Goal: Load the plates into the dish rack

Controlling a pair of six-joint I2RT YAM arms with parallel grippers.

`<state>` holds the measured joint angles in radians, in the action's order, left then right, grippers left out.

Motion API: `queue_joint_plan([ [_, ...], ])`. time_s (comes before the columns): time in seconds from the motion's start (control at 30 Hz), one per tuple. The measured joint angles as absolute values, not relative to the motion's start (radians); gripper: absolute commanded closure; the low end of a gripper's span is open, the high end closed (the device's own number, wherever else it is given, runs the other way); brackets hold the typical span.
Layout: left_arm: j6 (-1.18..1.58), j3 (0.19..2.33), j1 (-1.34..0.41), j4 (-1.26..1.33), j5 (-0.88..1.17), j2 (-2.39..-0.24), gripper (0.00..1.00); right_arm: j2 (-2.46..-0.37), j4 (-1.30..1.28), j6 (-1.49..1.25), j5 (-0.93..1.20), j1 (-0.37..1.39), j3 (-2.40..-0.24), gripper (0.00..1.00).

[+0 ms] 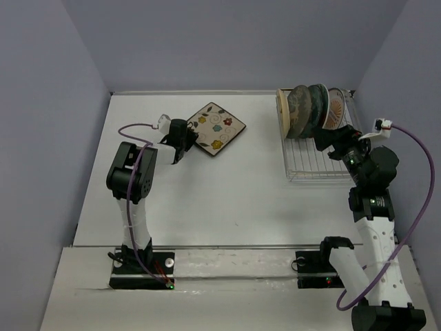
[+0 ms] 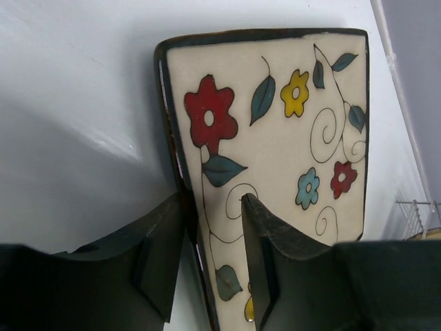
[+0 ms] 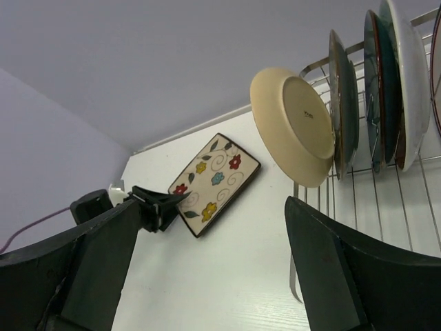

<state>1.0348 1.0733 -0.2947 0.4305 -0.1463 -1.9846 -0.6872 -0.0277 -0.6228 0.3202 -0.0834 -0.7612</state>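
Note:
The square cream floral plate [image 1: 218,128] [image 2: 289,138] [image 3: 215,176] lies flat on the white table [image 1: 227,200]. My left gripper [image 1: 189,139] [image 2: 213,200] straddles its near-left rim: one finger sits outside the dark rim, the other over the flowered face, with a gap still showing. Several round plates stand on edge in the silver wire dish rack [image 1: 317,164] [image 3: 386,207]: a cream one [image 1: 282,110] [image 3: 296,124], a grey one [image 1: 301,110], a dark teal one [image 1: 318,105], and an orange-sunburst white one [image 1: 335,109]. My right gripper [image 1: 332,140] [image 3: 213,207] hangs open at the rack's front with nothing in it.
Grey walls close in the table at the back and on both sides. The rack stands in the back right corner. Purple cables [image 1: 420,207] loop off both wrists. A metal rail [image 1: 227,246] runs along the near edge by the arm bases.

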Motion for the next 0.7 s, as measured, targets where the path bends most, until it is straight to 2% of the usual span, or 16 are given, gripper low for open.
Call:
queue_joint_plan([
  [0.1,1.084,1.058,-0.294,0.507,-0.127,-2.014,0.6,-0.687,-0.015,-0.63,0.345,-0.083,-0.754,0.1],
  [0.27,1.162,0.989,-0.298,0.633,-0.125,-2.021,0.94,-0.685,0.019,-0.654,0.379,-0.078,-0.74,0.1],
  [0.47,1.214,0.934,-0.295,0.736,-0.125,-2.021,0.94,-0.703,0.035,-0.658,0.404,-0.001,-0.731,0.1],
  [0.6,1.219,0.793,-0.273,0.855,-0.088,-1.973,0.94,-0.788,0.035,-0.622,0.37,0.204,-0.741,0.1],
  [0.7,1.204,0.652,-0.224,0.904,-0.028,-1.887,0.94,-0.939,0.035,-0.582,0.317,0.393,-0.797,0.1],
])
